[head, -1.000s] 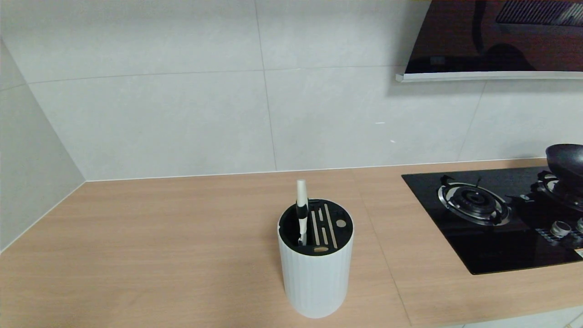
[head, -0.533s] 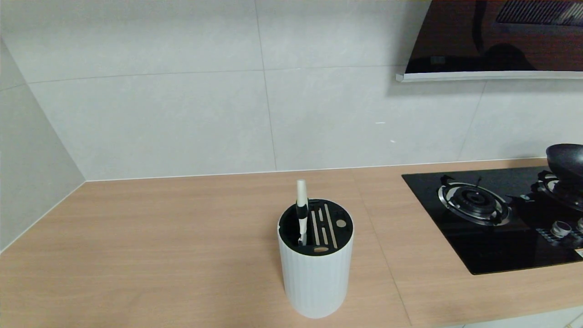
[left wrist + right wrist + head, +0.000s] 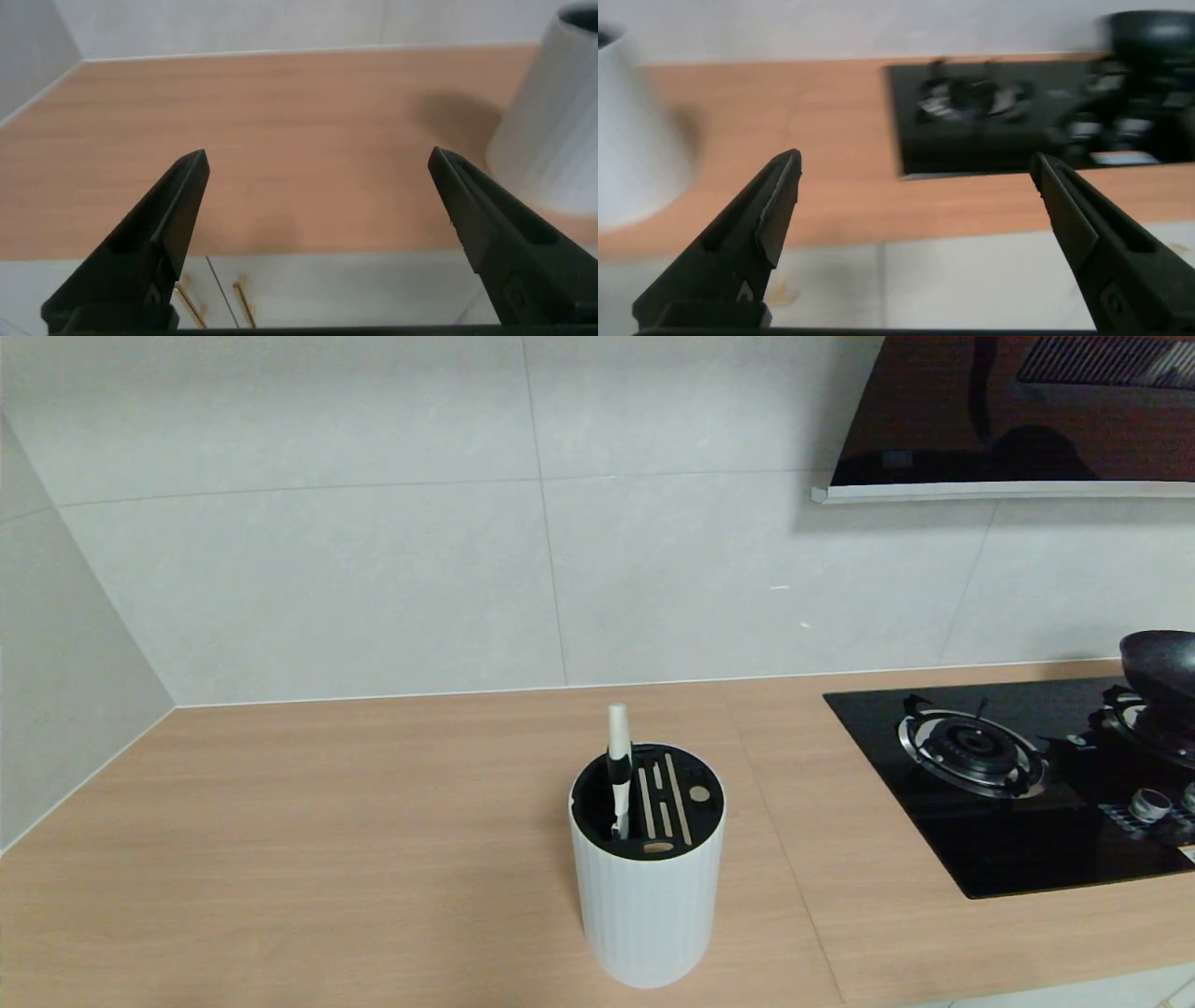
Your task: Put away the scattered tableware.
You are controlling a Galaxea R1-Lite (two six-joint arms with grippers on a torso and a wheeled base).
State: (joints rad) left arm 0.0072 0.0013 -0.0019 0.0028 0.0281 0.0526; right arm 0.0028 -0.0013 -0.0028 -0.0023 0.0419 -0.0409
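A white ribbed cylindrical holder (image 3: 647, 887) with a black slotted top stands on the wooden counter (image 3: 327, 821) near its front edge. A utensil with a white and black handle (image 3: 618, 747) sticks up from its left compartment. In the left wrist view my left gripper (image 3: 318, 168) is open, held off the counter's front edge, and the holder (image 3: 551, 121) shows beyond its fingers. In the right wrist view my right gripper (image 3: 915, 168) is also open and off the front edge, between the holder (image 3: 635, 140) and the stove (image 3: 1008, 103).
A black gas stove (image 3: 1018, 775) takes up the right of the counter, with a dark pan (image 3: 1162, 663) on its far burner. A range hood (image 3: 1008, 420) hangs above it. Tiled walls close the back and left. Cabinet fronts with handles (image 3: 238, 303) lie below the counter edge.
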